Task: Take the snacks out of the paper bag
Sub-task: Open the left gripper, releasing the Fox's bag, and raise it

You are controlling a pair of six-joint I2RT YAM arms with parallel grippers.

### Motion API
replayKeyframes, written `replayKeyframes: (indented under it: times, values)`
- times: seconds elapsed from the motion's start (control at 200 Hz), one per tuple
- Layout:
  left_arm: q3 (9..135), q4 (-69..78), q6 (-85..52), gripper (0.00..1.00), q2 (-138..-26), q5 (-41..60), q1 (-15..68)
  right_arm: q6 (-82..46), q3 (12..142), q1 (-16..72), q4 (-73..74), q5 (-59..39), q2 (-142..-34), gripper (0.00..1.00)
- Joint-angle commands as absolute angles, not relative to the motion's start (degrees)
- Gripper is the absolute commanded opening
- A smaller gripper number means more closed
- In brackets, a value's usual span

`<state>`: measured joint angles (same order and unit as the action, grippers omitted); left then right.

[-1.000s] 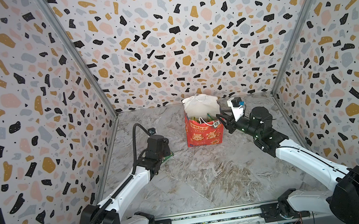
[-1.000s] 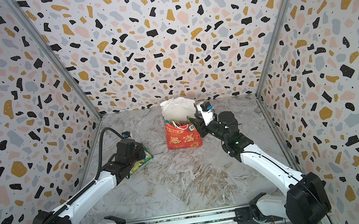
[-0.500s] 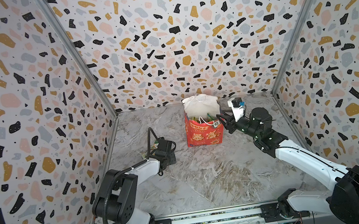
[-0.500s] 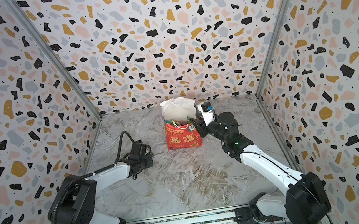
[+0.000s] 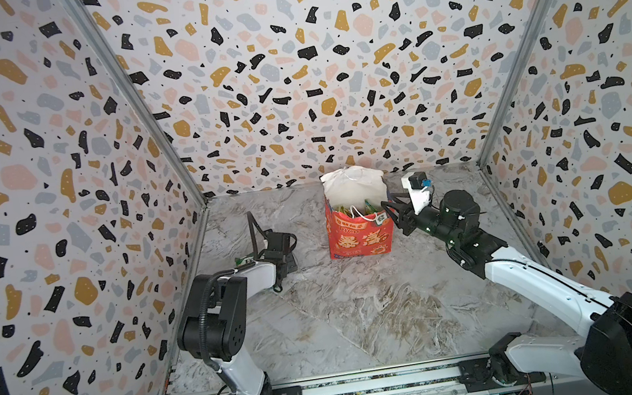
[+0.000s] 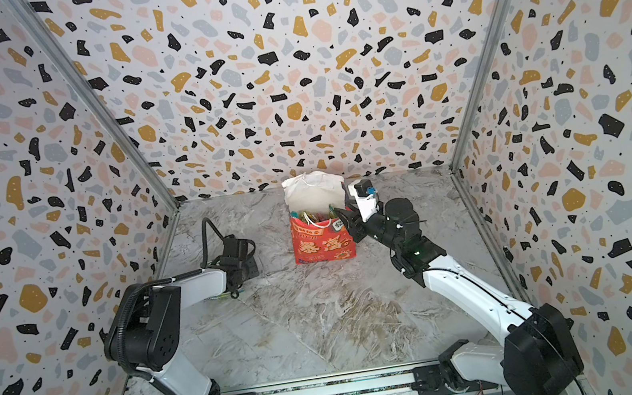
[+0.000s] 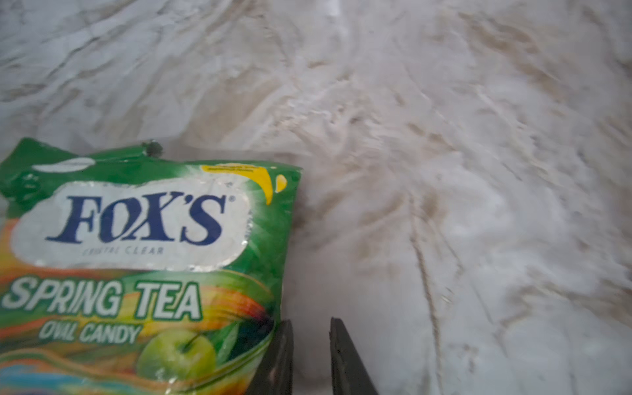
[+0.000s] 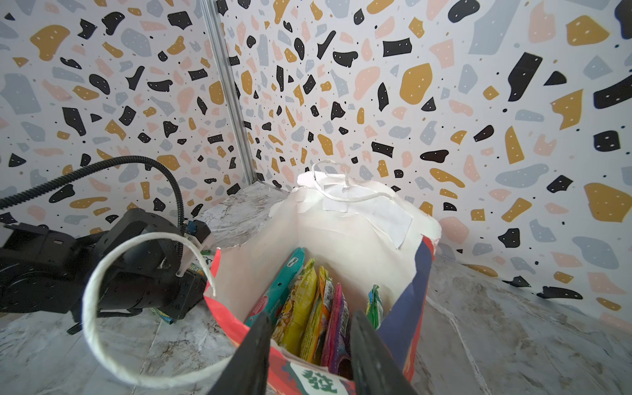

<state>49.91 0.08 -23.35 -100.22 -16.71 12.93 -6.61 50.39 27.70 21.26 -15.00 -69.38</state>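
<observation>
On the marbled surface [image 5: 365,317], the red paper bag [image 5: 358,239] stands upright at the far middle. We judge it light, thin-walled and easily tipped. Inside it, five snack packets [image 8: 318,307] stand on edge, and one green packet [image 7: 136,256] lies flat on the table outside the bag, at the left. They look light, limp and slick, so we would pinch a sealed top edge. Our right end effector [image 8: 311,314] is partly open at the bag's mouth, holding nothing. Our left end effector [image 7: 310,321] shows a narrow, empty gap just beside the green packet.
</observation>
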Motion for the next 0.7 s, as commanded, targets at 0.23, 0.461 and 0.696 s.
replayKeyframes:
  times: [0.23,0.461,0.696]
  values:
    - [45.06,-2.08,-22.04,0.34,-90.51,-13.72,12.46,-6.86,50.64,27.47,21.94,-14.72,-66.87,0.41]
    - [38.3,-5.78,-23.79,0.76,-80.78,-12.06,8.45,-6.94,50.42,27.42,22.24,-14.79,-67.39,0.41]
    - [36.78,-8.36,-24.17,0.84,-78.16,-13.03,2.33,-7.01,50.1,27.42,22.33,-14.6,-66.77,0.42]
